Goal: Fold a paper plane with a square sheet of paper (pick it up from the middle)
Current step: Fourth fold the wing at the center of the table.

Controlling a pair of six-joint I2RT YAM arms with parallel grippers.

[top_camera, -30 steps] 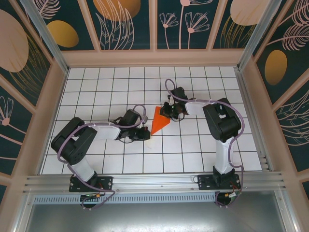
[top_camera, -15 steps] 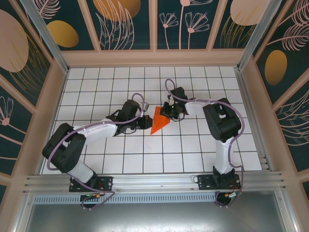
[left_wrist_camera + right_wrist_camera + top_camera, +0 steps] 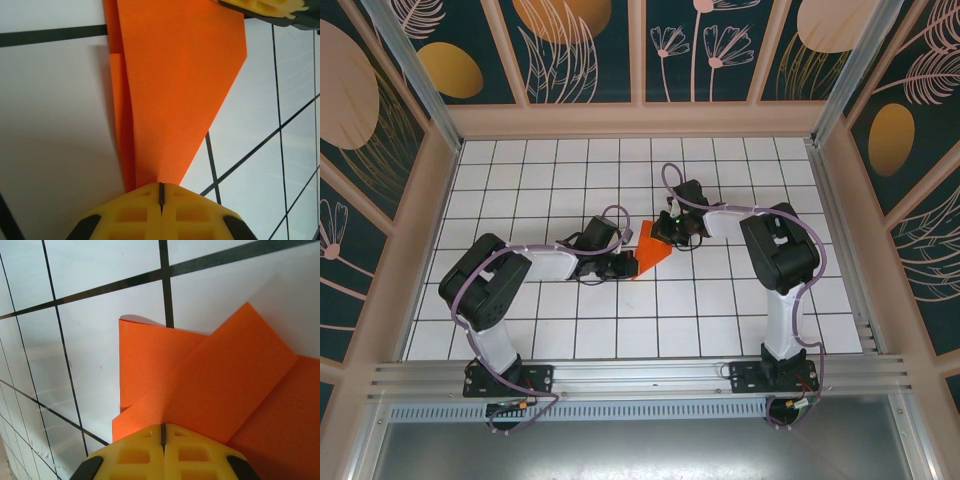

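Top external, orange paper [image 3: 651, 256] folded to a wedge, flat on mid table [image 3: 520, 180], left gripper [image 3: 626, 262] jaws fully together at its pointed tip, right gripper [image 3: 663, 229] likewise at its wide end.

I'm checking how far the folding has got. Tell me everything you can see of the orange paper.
The orange paper is thin, plain and matte, already folded into a flat, narrow triangle with overlapping layers and lengthwise creases. It lies on the white gridded table. The shut left tool meets its pointed end; the shut right tool sits on its wide end.
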